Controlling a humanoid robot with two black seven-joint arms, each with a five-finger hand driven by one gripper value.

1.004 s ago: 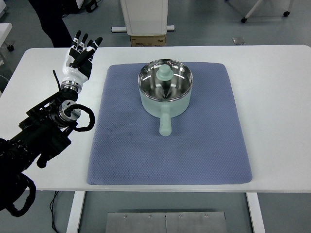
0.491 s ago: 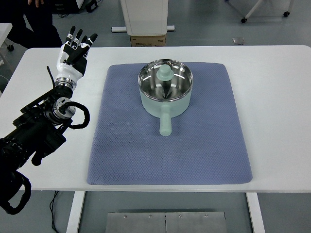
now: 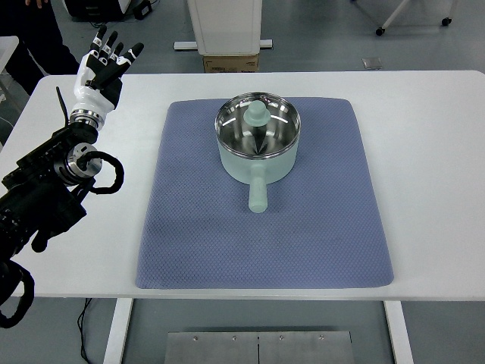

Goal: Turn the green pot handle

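Left hand [image 3: 102, 70]: upper left, fingers spread, empty.
Pot [image 3: 258, 140]: centre, handle [image 3: 258, 193] pointing down.
Right hand: unseen.

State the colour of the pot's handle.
Pale mint green, matching the pot's outer wall; the handle shows best in the head view.

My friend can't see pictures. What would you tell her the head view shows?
A pale green pot with a shiny steel inside sits on a blue-grey quilted mat on a white table, its short green handle pointing toward the near edge. The robot's left hand, fingers spread, is raised over the far left corner, touching nothing.
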